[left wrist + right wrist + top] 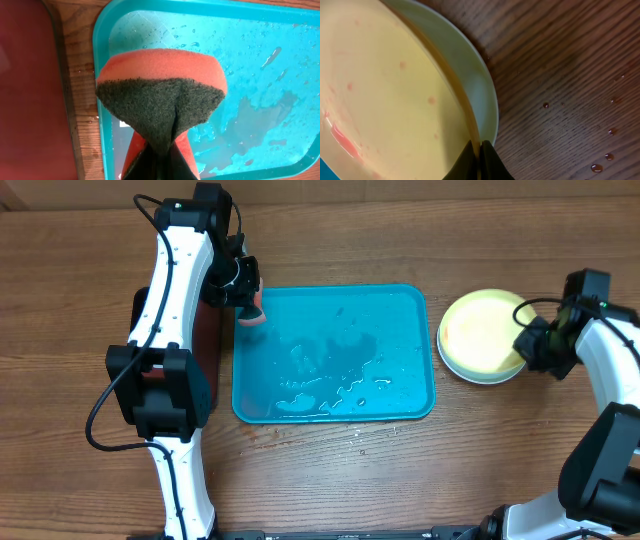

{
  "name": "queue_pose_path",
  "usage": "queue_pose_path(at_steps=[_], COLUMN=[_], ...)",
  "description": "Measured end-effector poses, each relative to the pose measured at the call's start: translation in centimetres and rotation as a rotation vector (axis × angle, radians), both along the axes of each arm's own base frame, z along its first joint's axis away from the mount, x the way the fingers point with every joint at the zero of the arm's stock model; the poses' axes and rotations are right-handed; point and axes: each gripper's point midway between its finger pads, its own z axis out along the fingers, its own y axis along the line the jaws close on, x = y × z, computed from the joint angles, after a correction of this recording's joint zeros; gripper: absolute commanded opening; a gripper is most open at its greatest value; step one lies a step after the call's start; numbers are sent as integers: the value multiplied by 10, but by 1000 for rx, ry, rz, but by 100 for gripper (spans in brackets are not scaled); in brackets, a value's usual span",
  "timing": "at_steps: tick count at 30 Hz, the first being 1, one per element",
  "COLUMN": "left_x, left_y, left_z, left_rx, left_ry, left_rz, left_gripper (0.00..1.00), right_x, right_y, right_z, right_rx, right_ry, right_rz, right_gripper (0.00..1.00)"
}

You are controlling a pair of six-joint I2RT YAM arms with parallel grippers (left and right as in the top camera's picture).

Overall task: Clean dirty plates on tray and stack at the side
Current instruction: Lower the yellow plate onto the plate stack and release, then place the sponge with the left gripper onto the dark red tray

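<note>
Your right gripper (pixel 530 342) is pinched on the rim of the yellow plate (pixel 483 330), just right of the tray (pixel 300 315). Centre it level over the plate below before letting go. Your left gripper (pixel 249 307) clamps the sponge (pixel 253 319) over the tray's far-left corner. The right wrist view shows red smears (pixel 344 140) on the yellow plate, off-centre over a mint plate (pixel 482 85).

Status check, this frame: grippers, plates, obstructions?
Left gripper shut on sponge over tray corner. Right gripper pinching yellow plate, stacked beside tray. Tray wet, plateless. Nothing obstructing.
</note>
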Motion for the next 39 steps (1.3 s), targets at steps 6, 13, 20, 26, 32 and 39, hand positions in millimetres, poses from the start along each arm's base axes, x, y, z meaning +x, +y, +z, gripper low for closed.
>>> queue_pose_path(at_steps=[6, 13, 20, 26, 32, 39], left_x=[-2, -9, -33, -66, -69, -62], left_y=[2, 12, 37, 59, 106, 160], left_z=[-1, 6, 103, 130, 107, 47], left_rx=[14, 65, 173, 240, 261, 279], left_ry=[9, 14, -186, -169, -96, -56], left_rz=[1, 5, 63, 141, 319, 486], left_gripper=[4, 4, 4, 4, 4, 5], right_x=[-5, -13, 14, 33, 37, 41], right_y=[2, 8, 21, 54, 101, 149], right_z=[-11, -12, 41, 99, 98, 101], right_rx=[4, 37, 44, 86, 120, 99], right_ry=[9, 39, -76, -261, -260, -285], right_rz=[-7, -1, 81, 175, 300, 437], right_gripper=[45, 56, 88, 88, 89, 91])
